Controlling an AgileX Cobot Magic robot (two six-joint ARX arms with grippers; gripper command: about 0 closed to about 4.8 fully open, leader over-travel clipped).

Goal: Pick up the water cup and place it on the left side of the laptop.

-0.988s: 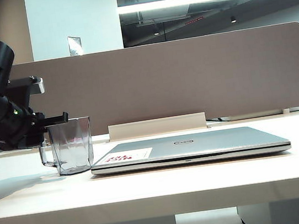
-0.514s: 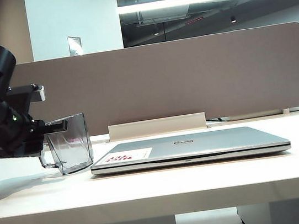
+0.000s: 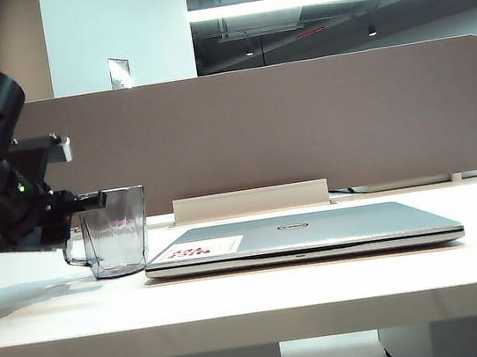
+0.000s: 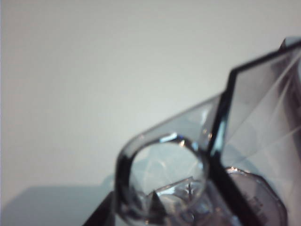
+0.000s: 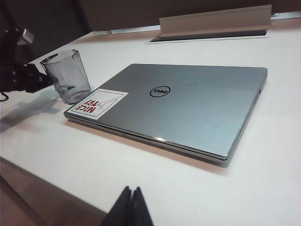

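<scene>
The water cup (image 3: 116,233), clear and grey-tinted, stands upright on the table just left of the laptop (image 3: 300,234), close to its corner. My left gripper (image 3: 91,201) sits at the cup's rim above the handle, with its jaws apart. In the left wrist view the cup's handle (image 4: 164,176) and rim take up the lower middle and right, with dark fingertips at the bottom. The right wrist view shows the cup (image 5: 70,81) beside the laptop's (image 5: 188,103) stickered corner, with the left gripper (image 5: 32,78) right next to it. My right gripper (image 5: 131,192) hangs shut and empty over the near table edge.
A beige partition screen (image 3: 259,131) runs along the back of the table, with a white cable box (image 3: 251,201) at its foot behind the laptop. The table's front edge (image 3: 257,313) lies near the camera.
The cup was tipped half a second ago with the left gripper clamped on its rim. It now stands level on the table, and the left jaws have spread apart.
</scene>
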